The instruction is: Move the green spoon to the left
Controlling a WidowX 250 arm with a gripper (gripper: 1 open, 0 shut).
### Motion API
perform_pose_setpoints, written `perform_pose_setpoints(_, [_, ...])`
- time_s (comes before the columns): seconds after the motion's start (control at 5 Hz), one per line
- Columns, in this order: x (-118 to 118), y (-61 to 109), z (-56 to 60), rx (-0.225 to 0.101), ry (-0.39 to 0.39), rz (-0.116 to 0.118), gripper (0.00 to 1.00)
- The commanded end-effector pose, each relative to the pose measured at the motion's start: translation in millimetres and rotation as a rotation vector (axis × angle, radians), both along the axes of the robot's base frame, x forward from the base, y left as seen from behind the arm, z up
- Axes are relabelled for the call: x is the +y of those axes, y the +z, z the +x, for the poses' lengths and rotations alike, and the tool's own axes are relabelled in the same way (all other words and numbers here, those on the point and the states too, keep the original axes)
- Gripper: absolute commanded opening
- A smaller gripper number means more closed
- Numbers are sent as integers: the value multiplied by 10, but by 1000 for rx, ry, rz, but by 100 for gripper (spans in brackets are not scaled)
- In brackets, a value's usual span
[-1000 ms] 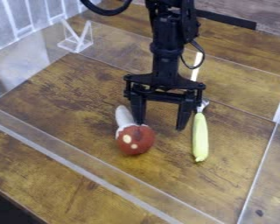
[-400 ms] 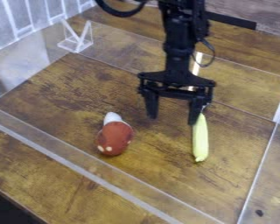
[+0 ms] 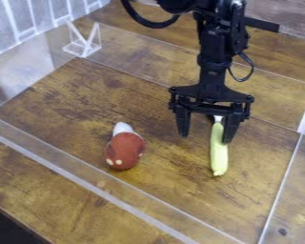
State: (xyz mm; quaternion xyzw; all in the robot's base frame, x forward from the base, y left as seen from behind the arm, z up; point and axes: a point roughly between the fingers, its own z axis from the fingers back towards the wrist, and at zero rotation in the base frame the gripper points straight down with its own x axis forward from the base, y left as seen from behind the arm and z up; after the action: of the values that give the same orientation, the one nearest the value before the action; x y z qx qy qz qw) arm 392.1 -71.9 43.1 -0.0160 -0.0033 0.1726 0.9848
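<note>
Above the green spoon [image 3: 220, 157], open jaws [image 3: 212, 132] hover.

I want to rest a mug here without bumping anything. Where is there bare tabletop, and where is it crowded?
Bare wood lies left of the red-brown rounded object, up to the clear side strip. Another bare patch separates that object from the slim yellow-green spoon handle. It's crowded at the handle's upper end, under the black fingers.

Even, fairly bright, slightly soft focus
</note>
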Motion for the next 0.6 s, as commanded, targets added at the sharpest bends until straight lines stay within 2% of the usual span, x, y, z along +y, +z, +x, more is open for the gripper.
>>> perform_pose_setpoints(0.0, [-23,120,148,-66,32,2,100])
perform_pose_setpoints(0.4, [-133,116,260,-69,53,5,100])
